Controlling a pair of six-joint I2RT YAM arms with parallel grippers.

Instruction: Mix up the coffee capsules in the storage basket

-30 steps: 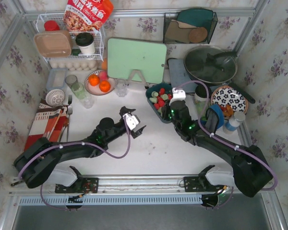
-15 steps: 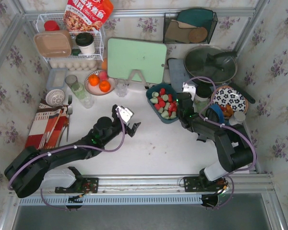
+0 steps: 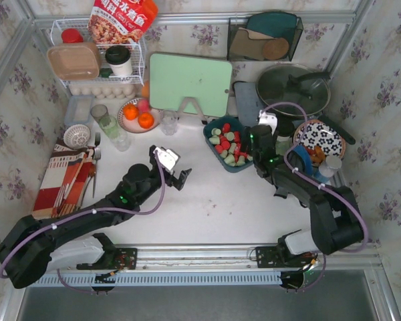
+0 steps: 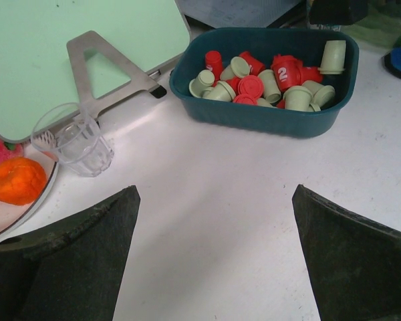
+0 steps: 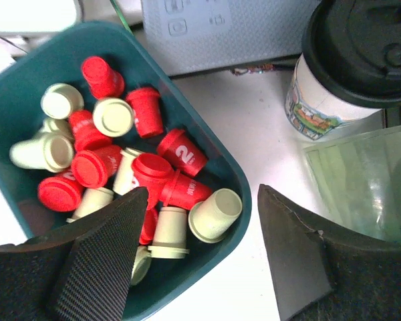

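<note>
The dark teal storage basket [image 3: 208, 134] stands right of the table's middle and holds several red and pale green coffee capsules [image 3: 226, 143] in a mixed heap. My right gripper [image 3: 256, 138] is open and empty, just above the basket's right end. In the right wrist view its fingers straddle the basket's corner [image 5: 243, 200], over the capsules [image 5: 162, 175]. My left gripper [image 3: 178, 178] is open and empty, high over bare table to the left of the basket. In the left wrist view the basket [image 4: 264, 122] and the capsules [image 4: 267, 79] lie ahead of it.
A green cutting board [image 3: 189, 81] on a metal stand leans behind. A clear glass [image 4: 80, 142] and a plate of oranges [image 3: 137, 115] sit at the left. A black-lidded cup [image 5: 351, 63], a lidded pan [image 3: 293, 90] and a patterned plate [image 3: 319, 137] crowd the right.
My right gripper has swung from the basket's front edge round to its right end. My left gripper has drawn back a little to the left, away from the basket.
</note>
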